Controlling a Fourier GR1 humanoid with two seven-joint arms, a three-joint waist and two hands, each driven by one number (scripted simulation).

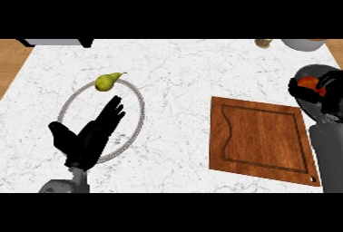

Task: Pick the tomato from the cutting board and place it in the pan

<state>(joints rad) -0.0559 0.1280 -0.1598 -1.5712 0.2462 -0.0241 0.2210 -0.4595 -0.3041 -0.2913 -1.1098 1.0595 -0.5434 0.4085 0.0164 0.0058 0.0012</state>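
A white marble counter [201, 63] with faint grey veining fills most of the head view, and a strip of light wood floor [12, 63] shows along its left side. On the right half lies a brown wooden cutting board [262, 140], turned slightly askew, with a groove running inside its edge and nothing resting on it. At the far right edge sits a dark grey pan [315, 72], partly cut off by the frame. The right hand [320, 88] is over the pan, its black fingers curled round the red tomato [308, 83], which shows just inside the pan's outline. On the left half a plate [139, 113] with a pale rim lies on the marble, and a yellow-green pear [107, 82] rests on its far rim. The left hand [90, 136] hovers above the plate with its fingers straight and spread, touching nothing. At the top right corner a white vessel [301, 44] and a small tan object [263, 43] are only partly visible
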